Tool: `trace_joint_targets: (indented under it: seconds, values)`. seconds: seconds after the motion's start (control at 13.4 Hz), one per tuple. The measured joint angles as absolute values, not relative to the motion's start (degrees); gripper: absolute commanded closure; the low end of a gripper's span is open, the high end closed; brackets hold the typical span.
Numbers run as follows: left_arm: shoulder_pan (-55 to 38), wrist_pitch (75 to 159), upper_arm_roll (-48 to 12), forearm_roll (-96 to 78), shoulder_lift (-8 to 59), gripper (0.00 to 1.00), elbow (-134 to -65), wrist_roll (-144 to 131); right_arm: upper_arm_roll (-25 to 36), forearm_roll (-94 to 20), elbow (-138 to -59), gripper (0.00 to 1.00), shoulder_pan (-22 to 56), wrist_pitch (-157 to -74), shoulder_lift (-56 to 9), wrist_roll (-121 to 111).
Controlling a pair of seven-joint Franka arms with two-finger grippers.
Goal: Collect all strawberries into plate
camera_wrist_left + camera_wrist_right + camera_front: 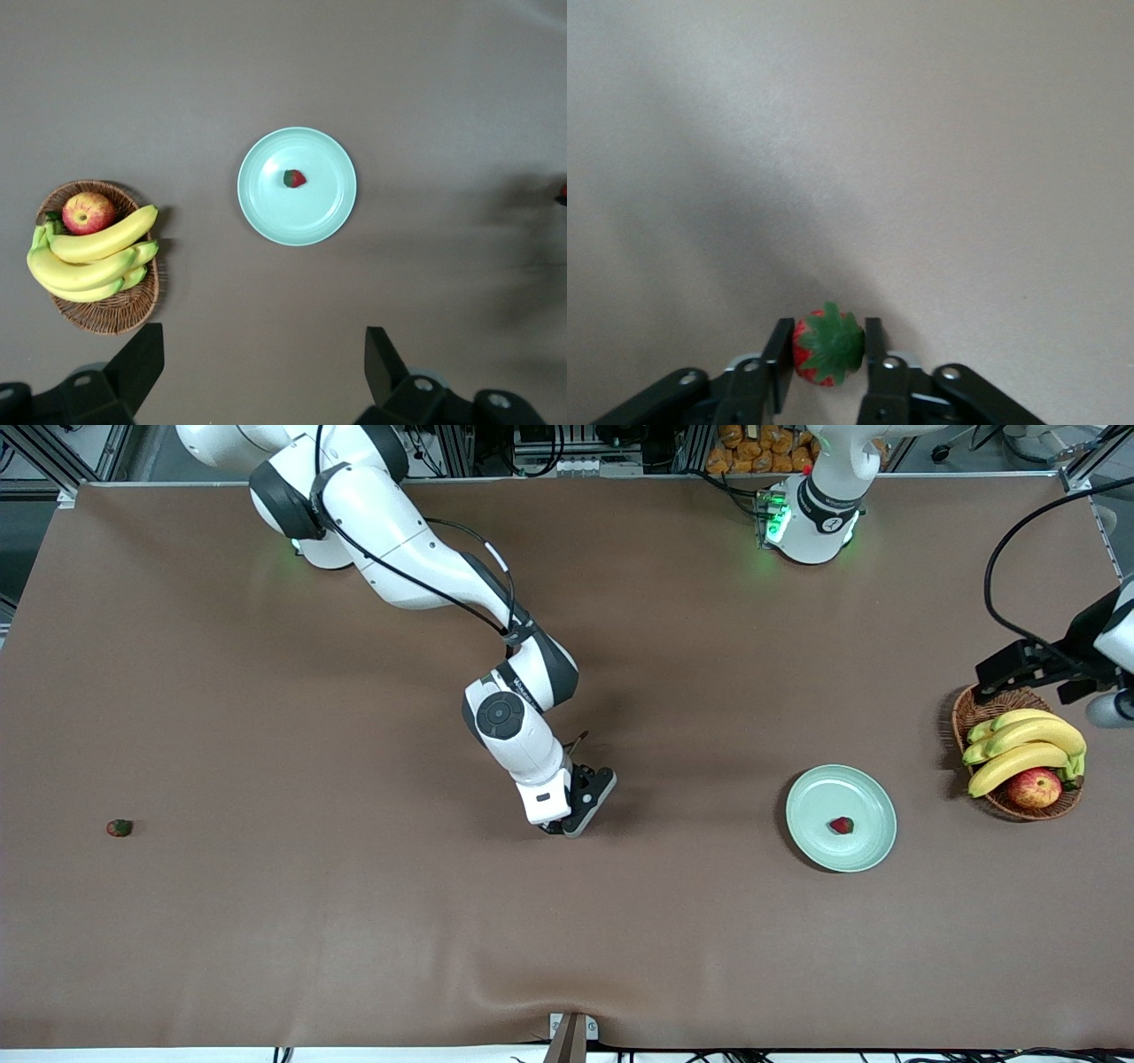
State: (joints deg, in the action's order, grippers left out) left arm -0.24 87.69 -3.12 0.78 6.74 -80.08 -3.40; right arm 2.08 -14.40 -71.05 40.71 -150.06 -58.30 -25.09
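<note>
One tiny red strawberry (pixel 120 828) lying alone toward the right arm's end of the table, right gripper (pixel 556 828) mid-table releasing a second green-topped strawberry (pixel 827 347), third strawberry (pixel 842 825) in round mint-green plate (pixel 873 849), left gripper (pixel 261 367) spread wide, waiting above brown wicker fruit basket (pixel 973 713).

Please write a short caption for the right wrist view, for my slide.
Right claw opening around a strawberry above the brown table.

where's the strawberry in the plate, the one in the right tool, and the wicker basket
small red strawberry on the mint-green plate (pixel 842 825), front view, its middle
red strawberry between the right tool's fingers (pixel 827 347), right wrist view, leafy top
brown wicker basket (pixel 113 312), left wrist view, rim
</note>
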Motion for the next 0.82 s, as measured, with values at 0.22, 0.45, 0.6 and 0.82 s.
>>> trace_joint_targets:
  seconds: [0.22, 0.45, 0.6, 0.82]
  values:
    - [-1.7, 87.7, -1.4, 0.4, 2.8, 0.00, -85.0, -3.4, 3.6, -14.4, -69.7, 0.00, 40.7, -150.1, -57.5, -24.8]
    - [-1.9, 88.9, -1.3, 0.3, 0.9, 0.00, -88.7, -3.4, 6.3, -14.4, -70.9, 0.00, 39.9, -149.1, -53.9, -24.2]
    - [-2.5, 90.3, -1.7, 0.1, 1.2, 0.00, -89.6, -3.4, 9.6, -14.4, -74.0, 0.00, 38.8, -147.3, -50.4, -24.1]
    - [-3.5, 93.4, -3.6, -1.8, 3.3, 0.00, -90.2, -3.4, 15.3, -14.4, -77.2, 0.00, 35.1, -142.0, -46.1, -24.1]
